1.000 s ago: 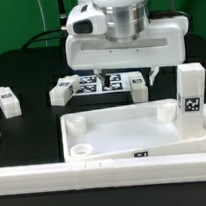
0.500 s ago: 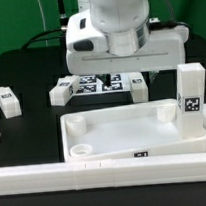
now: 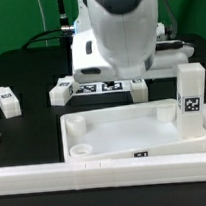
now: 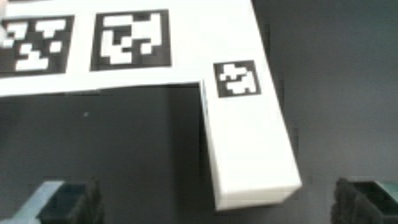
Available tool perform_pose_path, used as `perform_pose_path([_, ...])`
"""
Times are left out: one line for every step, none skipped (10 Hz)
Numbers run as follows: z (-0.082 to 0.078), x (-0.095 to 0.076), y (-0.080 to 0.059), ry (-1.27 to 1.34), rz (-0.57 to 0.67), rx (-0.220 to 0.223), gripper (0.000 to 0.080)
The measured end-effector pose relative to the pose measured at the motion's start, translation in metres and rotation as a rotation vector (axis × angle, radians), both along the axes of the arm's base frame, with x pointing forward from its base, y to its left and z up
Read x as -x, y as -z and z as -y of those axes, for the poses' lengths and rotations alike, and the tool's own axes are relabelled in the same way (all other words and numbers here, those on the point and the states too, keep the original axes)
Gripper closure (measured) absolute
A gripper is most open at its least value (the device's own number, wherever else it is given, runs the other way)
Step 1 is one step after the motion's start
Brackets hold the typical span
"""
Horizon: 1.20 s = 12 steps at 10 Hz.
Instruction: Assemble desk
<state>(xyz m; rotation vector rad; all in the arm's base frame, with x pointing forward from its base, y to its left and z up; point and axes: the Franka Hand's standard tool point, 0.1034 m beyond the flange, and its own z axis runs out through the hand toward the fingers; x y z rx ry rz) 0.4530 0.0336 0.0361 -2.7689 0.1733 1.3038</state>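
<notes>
The white tray-like desk tabletop (image 3: 123,129) lies near the front, with round sockets in its corners. One tagged white leg (image 3: 190,92) stands upright at its right corner in the exterior view. Other legs lie on the black table: one at the left (image 3: 5,99) and two beside the marker board (image 3: 60,90) (image 3: 138,86). In the wrist view a tagged leg (image 4: 249,130) lies flat next to the marker board (image 4: 107,45). My gripper (image 4: 217,205) is open above it, dark fingertips (image 4: 63,205) standing on either side of the leg's end without touching it.
A long white rail (image 3: 106,172) runs along the front edge of the table. The arm's bulky wrist (image 3: 120,29) hides the back half of the marker board (image 3: 100,87) and the gripper's fingers in the exterior view.
The arm has leaned toward the camera and the hand has tilted over the marker board and the lying legs. The jaws have stayed open. No part has moved.
</notes>
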Motion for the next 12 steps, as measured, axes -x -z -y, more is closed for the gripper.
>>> perform_pose_path([0.0,0.002,0.003,-0.003,-0.045,-0.003,0.0151])
perform_pose_path([0.0,0.008,0.007,-0.006,-0.12,-0.009,0.0151])
perform_pose_path([0.0,0.009,0.014,-0.01,-0.166,-0.011,0.0151])
perform_pose_path([0.0,0.008,0.02,-0.012,-0.163,-0.009,0.0151])
perform_pose_path([0.0,0.007,0.024,-0.011,-0.147,-0.006,0.0151])
perform_pose_path([0.0,0.009,0.025,-0.01,-0.147,-0.005,0.0151])
perform_pose_path([0.0,0.009,0.026,-0.011,-0.147,-0.004,0.0151])
perform_pose_path([-0.001,0.009,0.028,-0.012,-0.145,-0.004,0.0268])
perform_pose_path([-0.001,0.009,0.028,-0.011,-0.145,-0.004,0.0409])
perform_pose_path([-0.001,0.009,0.028,-0.011,-0.144,-0.004,0.0409])
perform_pose_path([0.0,0.009,0.028,-0.01,-0.144,-0.004,0.0514])
perform_pose_path([0.0,0.009,0.028,-0.01,-0.144,-0.004,0.0514])
